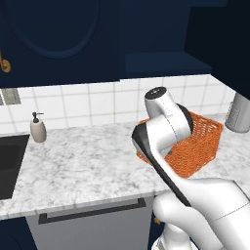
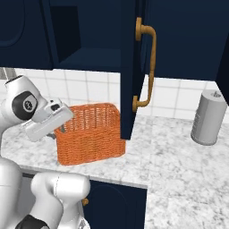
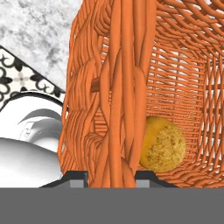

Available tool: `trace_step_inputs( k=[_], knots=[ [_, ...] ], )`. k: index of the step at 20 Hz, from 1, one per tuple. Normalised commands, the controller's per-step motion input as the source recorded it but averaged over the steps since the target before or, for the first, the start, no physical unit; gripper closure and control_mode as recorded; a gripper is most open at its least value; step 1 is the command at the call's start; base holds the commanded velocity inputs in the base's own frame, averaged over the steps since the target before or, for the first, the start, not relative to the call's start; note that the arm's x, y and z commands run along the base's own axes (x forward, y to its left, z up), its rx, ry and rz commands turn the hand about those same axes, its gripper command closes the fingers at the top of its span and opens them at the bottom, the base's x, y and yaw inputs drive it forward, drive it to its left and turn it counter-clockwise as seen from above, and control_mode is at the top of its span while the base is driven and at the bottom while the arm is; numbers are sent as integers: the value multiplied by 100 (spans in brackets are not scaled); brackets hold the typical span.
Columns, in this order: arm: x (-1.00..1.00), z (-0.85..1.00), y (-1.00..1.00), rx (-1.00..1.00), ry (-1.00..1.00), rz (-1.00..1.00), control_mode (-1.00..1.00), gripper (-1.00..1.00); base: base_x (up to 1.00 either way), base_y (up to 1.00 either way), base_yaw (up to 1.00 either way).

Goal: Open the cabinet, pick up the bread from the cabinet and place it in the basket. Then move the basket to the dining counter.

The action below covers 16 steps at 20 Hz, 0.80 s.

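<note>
1 bread point(image 3: 162, 150) lies inside the orange basket point(image 3: 118, 87).

We're standing in a home kitchen: dark navy wall cupboards with a curved brass bar handle point(image 2: 150, 67) hang over a white square-tiled backsplash point(image 1: 93, 105), a grey-veined white marble tabletop point(image 1: 83, 161), a black sink point(image 1: 10, 163) and a cream soap pump bottle point(image 1: 37, 128).

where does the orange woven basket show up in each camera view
Left base view: the bright orange woven mesh basket sits right of centre on the marble worktop, partly behind the arm.
Right base view: left of centre, beside the open navy cabinet door.
Hand view: its wall runs up the middle, close up.
Shared landmark: the marble worktop.
</note>
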Motion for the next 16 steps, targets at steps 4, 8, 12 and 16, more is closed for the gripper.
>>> trace_step_inputs(
  k=[4, 8, 12, 16],
  knots=[
    [0, 0, 0, 0, 0, 0, -100, 100, 0, 0, 0],
    [-13, 0, 13, 0, 0, 0, 100, 100, -11, 8, 1],
    [0, 0, 0, 0, 0, 0, 100, 100, -64, 50, 8],
    [0, 0, 0, 0, 0, 0, 100, 100, -56, 81, 27]
  ],
)
